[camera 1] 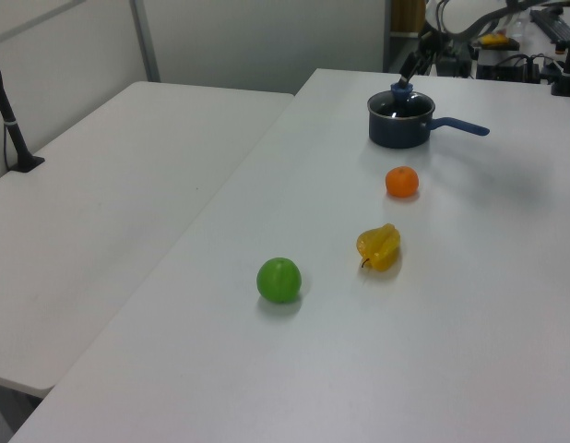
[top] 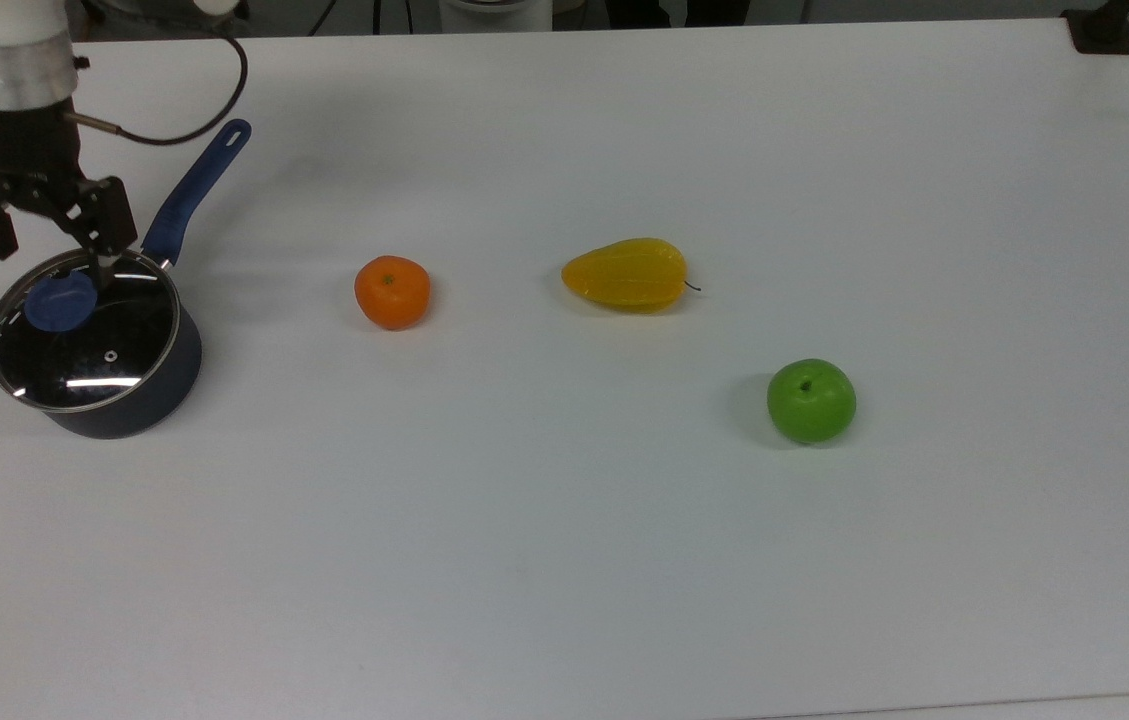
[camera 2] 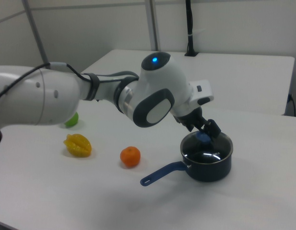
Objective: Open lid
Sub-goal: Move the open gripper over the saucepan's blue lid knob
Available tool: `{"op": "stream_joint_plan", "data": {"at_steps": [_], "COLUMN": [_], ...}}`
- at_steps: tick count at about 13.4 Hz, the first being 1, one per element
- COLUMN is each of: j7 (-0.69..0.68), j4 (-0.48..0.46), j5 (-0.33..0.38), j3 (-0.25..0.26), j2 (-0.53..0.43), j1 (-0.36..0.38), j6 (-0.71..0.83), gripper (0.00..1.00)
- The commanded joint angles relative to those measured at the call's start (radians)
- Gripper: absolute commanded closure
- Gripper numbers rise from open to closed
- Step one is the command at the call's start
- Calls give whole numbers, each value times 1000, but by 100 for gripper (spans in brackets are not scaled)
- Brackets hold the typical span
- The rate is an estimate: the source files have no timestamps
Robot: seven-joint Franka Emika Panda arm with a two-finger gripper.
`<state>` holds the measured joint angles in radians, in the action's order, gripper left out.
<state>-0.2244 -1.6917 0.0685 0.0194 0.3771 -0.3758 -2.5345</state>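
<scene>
green apple (camera 2: 71, 120) half behind the arm (camera 2: 52, 100)

The lid (top: 84, 340) looks like clear shiny glass with a thin metal rim, and its knob (top: 59, 302) is matt blue plastic. The saucepan (camera 2: 208, 163) has a dark glossy coat, the table (top: 624, 550) is smooth matt white, and the green apple (top: 811, 401) and orange (top: 392, 292) look like slick plastic

- A robotics lab: a white robot arm (camera 2: 52, 98) works over a plain white desk (top: 624, 560).
- Bare partition walls (camera 1: 257, 41), cables and equipment (camera 1: 502, 41) stand behind.
</scene>
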Motion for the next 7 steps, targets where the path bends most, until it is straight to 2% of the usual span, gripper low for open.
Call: {"op": "stream_joint_plan", "data": {"at_steps": [1, 6, 7], "j7": [-15, 33, 34], "j4": [-6, -8, -8], "j5": [25, 25, 25], "j3": [-9, -9, -9], "j2": [25, 40, 42], "j1": [3, 8, 11], "j6": [-79, -122, -122], "gripper": [0, 0, 5]}}
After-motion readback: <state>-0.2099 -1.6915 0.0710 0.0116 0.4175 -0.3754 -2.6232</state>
